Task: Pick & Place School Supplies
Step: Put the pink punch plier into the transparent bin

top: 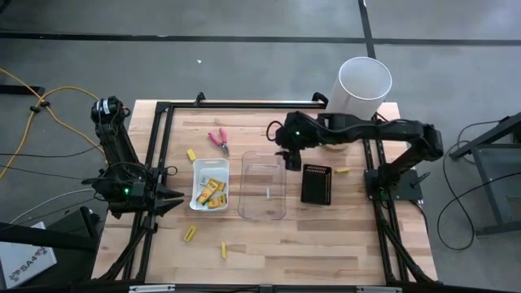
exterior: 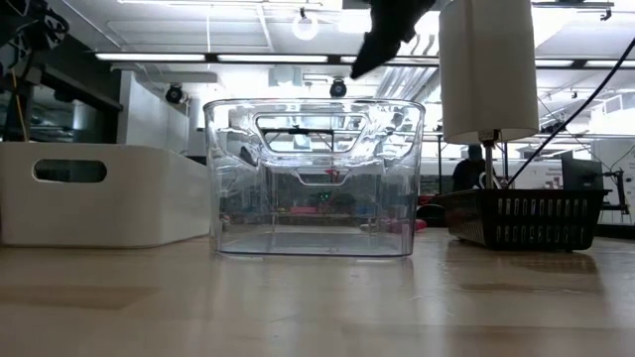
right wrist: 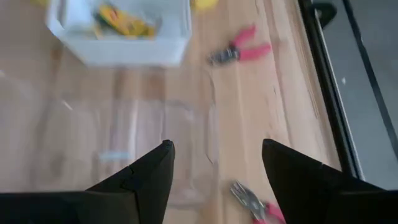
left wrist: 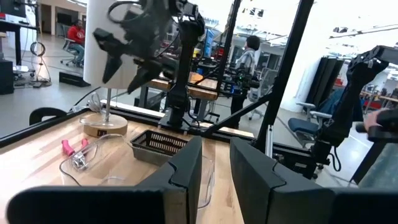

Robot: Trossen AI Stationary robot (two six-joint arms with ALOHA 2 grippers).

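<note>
The right gripper (top: 282, 154) hovers with jaws spread wide and empty above the clear plastic rectangular tray (top: 262, 190). The left gripper (top: 174, 200) waits at the wooden table (top: 269, 252) edge, jaws slightly parted, gripping nothing.

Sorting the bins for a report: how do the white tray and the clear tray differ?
The white tray is opaque and holds yellow boxes; the clear tray is see-through, longer, and nearly empty. The white tray sits nearer the left gripper; the right gripper hovers at the clear tray's far end. Both are rectangular.
</note>
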